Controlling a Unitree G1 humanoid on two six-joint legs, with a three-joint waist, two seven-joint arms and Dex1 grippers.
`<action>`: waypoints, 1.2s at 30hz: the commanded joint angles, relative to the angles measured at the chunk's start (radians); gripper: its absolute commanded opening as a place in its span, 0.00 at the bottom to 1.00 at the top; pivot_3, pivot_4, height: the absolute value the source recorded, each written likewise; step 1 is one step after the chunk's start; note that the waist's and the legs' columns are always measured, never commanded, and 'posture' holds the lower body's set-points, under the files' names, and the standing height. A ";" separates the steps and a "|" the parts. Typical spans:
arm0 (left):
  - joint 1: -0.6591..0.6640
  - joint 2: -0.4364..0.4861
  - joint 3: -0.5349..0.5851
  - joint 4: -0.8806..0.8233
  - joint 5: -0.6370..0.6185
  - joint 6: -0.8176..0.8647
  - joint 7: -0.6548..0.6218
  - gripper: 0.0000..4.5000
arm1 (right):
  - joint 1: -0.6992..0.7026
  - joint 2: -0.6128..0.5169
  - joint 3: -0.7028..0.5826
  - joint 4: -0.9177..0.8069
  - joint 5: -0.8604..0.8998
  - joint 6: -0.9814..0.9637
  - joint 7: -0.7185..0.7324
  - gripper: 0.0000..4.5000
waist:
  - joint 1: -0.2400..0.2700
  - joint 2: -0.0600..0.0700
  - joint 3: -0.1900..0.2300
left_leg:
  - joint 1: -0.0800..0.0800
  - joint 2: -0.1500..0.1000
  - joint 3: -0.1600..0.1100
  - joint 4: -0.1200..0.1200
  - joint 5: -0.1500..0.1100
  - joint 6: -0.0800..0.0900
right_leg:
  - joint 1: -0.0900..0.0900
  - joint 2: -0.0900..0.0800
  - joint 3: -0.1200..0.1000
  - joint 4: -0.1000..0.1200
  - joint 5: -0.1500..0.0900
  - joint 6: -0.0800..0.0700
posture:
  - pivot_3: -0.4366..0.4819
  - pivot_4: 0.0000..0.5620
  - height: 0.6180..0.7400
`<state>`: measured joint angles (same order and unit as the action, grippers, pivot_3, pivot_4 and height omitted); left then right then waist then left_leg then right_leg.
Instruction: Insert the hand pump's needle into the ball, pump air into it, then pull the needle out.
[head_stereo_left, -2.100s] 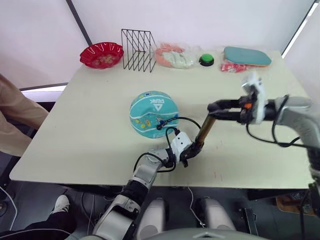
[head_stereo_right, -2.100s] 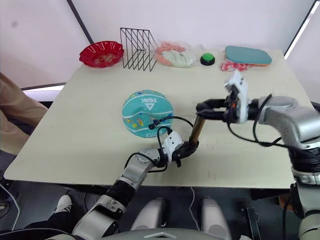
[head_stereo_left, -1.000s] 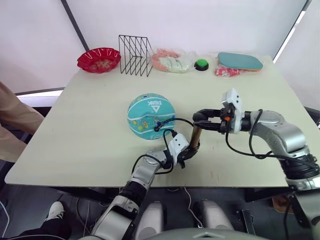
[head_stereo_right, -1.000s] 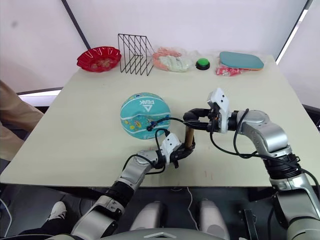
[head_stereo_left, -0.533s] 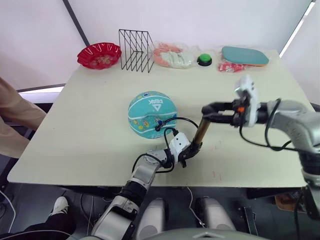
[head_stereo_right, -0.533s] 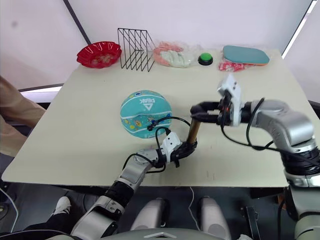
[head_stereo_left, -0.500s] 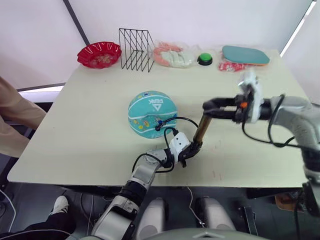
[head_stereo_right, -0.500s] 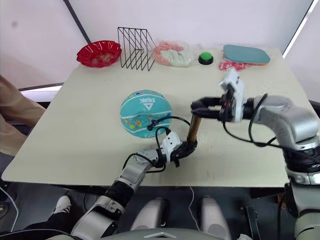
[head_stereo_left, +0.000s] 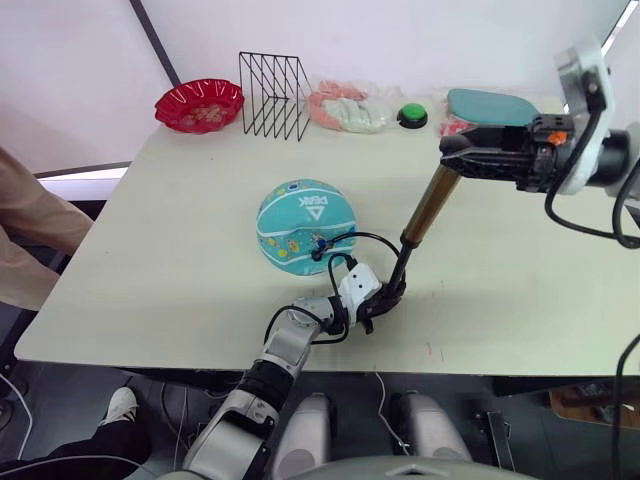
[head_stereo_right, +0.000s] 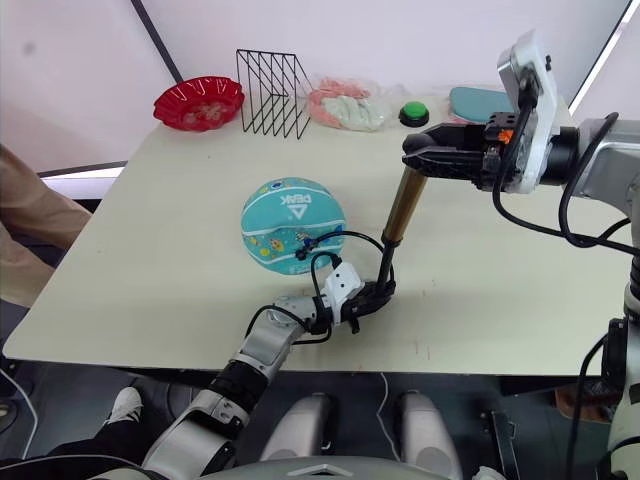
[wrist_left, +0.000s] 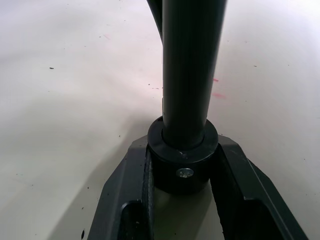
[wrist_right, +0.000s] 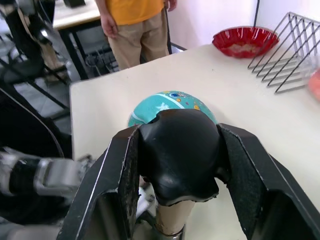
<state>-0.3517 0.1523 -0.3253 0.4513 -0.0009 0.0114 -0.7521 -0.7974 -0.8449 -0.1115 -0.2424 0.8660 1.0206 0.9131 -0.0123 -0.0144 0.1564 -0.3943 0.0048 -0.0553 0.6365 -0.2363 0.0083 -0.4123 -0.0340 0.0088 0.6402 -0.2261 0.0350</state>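
The pumping step is in hand. The teal rubber ball with white wavy lines (head_stereo_left: 305, 227) sits near the middle of the pale bench (head_stereo_left: 180, 230). The short hand pump with its gold-bronze barrel (head_stereo_left: 426, 207) stands tilted at the ball's 4 o'clock, its black end cap (wrist_left: 182, 160) planted on the bench. The barrel is lifted well up its dark rod. A thin black hose (head_stereo_left: 365, 240) loops from the pump base to the ball's near side, where the small black fitting of the needle (head_stereo_left: 318, 251) sits against the skin; the silver pin itself is too small to make out, so I judge it is seated.

The left tool (head_stereo_left: 385, 297) is clamped on the end cap, one finger on each side, pinning the pump down. The right tool (head_stereo_right: 425, 160) is closed around the black T-handle (wrist_right: 177, 155), high over the bench at the pump's 1 o'clock.

With the handle raised, the next move looks like a push straight down along the rod. The left tool must keep the base from skidding, and the hose must stay slack so the needle is not tugged sideways.

Along the far edge stand a red bowl (head_stereo_left: 199, 105), a black wire rack (head_stereo_left: 272, 96), a clear bag of pale and orange items (head_stereo_left: 350, 108), a green button (head_stereo_left: 412, 117) and a teal paddle (head_stereo_left: 492, 106), all well apart from the work. A person in tan trousers (wrist_right: 134, 37) stands at the left side of the bench. Nothing blocks the stroke.
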 joint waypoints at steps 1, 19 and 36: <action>0.043 0.024 -0.004 0.068 0.027 0.056 0.014 0.23 | 0.113 0.009 0.154 0.006 -0.131 -0.063 0.012 0.41 | -0.003 -0.002 -0.004 | 0.001 0.000 0.001 0.000 0.000 0.000 | 0.001 0.000 0.000 0.000 0.000 0.000 | 0.48 0.27 1.00; 0.045 0.019 -0.001 0.050 0.031 0.070 0.032 0.23 | 0.235 0.223 0.289 0.118 -0.317 -0.277 0.078 0.41 | -0.020 -0.002 -0.026 | 0.019 0.003 -0.004 -0.003 0.000 0.000 | 0.016 0.002 -0.001 0.000 -0.004 -0.006 | 0.48 0.27 1.00; 0.037 0.019 -0.004 0.068 0.027 0.064 0.012 0.23 | -0.152 -0.038 -0.052 0.120 0.015 0.054 0.091 0.41 | 0.005 0.002 0.001 | -0.003 -0.001 -0.003 0.000 0.000 0.000 | -0.002 -0.001 -0.003 0.000 -0.001 -0.001 | 0.48 0.27 1.00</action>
<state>-0.3520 0.1433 -0.3272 0.4369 0.0030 0.0313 -0.7476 -0.9051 -0.8605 -0.0959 -0.1241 0.8643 1.0807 1.0132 -0.0076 -0.0120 0.1570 -0.3972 0.0036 -0.0582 0.6361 -0.2364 0.0083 -0.4142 -0.0353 0.0062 0.6399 -0.2272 0.0340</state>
